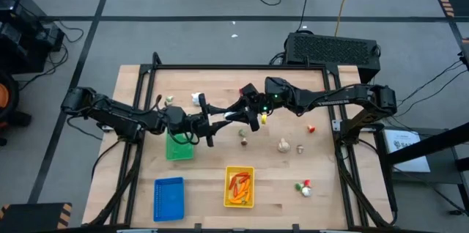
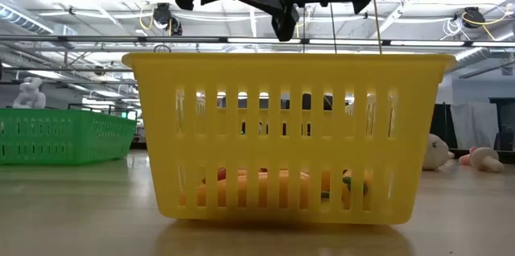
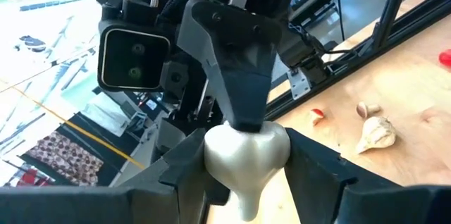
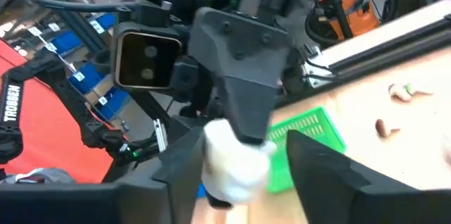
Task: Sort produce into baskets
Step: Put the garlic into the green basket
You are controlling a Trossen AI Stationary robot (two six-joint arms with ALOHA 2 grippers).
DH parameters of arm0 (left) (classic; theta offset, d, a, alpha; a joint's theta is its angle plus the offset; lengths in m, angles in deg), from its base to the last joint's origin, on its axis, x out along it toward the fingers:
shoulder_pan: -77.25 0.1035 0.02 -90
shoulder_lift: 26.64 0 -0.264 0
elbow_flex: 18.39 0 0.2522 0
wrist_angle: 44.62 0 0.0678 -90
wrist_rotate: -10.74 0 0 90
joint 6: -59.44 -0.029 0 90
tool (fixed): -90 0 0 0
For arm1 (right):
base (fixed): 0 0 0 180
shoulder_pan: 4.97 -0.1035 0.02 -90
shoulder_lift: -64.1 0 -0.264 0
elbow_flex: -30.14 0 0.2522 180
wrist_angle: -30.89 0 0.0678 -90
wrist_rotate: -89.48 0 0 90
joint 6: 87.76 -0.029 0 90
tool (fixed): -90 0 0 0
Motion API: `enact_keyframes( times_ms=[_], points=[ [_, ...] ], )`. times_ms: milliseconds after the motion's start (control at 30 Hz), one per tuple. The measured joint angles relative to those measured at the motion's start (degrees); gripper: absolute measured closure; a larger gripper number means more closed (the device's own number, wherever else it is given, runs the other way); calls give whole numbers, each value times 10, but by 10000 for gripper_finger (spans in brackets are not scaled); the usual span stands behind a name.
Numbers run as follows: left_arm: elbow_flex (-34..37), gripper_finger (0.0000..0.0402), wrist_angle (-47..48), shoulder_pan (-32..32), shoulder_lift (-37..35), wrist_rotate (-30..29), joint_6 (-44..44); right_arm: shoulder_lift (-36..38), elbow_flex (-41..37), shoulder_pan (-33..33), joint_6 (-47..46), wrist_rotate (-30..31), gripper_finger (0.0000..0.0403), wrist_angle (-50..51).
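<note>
Both arms cross mid-surface, blocking passage above the green basket (image 1: 179, 147). Bare wood lies open between the blue basket (image 1: 168, 198) and the yellow basket (image 1: 239, 187), and along the front right.

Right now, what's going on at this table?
The two arms meet in mid-air, passing a white bulb between them. The left gripper has its fingers pressed on the bulb; the right gripper stands open around it. The yellow basket holds orange and red pieces; more produce lies loose on the table.
</note>
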Motion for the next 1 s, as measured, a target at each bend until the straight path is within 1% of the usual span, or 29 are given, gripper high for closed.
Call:
enact_keyframes(
  times_ms=[133,200,267,333,367,433,500,567,633,700,767,867,933,1000],
  points=[
    [0,232,15,-16,-6,-34,0,5,0,16,6,-33,166,30],
    [0,232,42,-28,-15,-66,1,5,0,22,3,-57,149,50],
    [0,232,82,-45,-30,-109,23,5,0,26,6,-57,137,81],
    [0,232,137,-62,-51,-147,89,5,0,26,23,-43,130,123],
    [0,232,178,-69,-65,-156,128,5,0,25,31,-35,128,145],
    [0,233,271,-83,-93,-163,214,5,0,19,44,-14,127,175],
    [0,233,386,-90,-125,-162,313,5,0,13,56,14,127,191],
    [-6,233,513,-96,-155,-150,423,5,0,7,61,38,129,206],
    [-16,233,637,-95,-180,-123,530,5,0,1,67,49,133,208],
    [-29,233,729,-95,-199,-88,622,5,0,-4,83,52,136,205],
    [-42,233,797,-95,-213,-46,696,5,0,-10,97,54,138,206],
    [-47,233,875,-95,-225,14,774,1,0,-17,117,54,142,202],
    [-47,233,915,-95,-225,26,810,-7,0,-23,119,60,144,204],
    [-47,233,945,-94,-220,27,839,-14,0,-30,119,80,146,204]
  ],
)
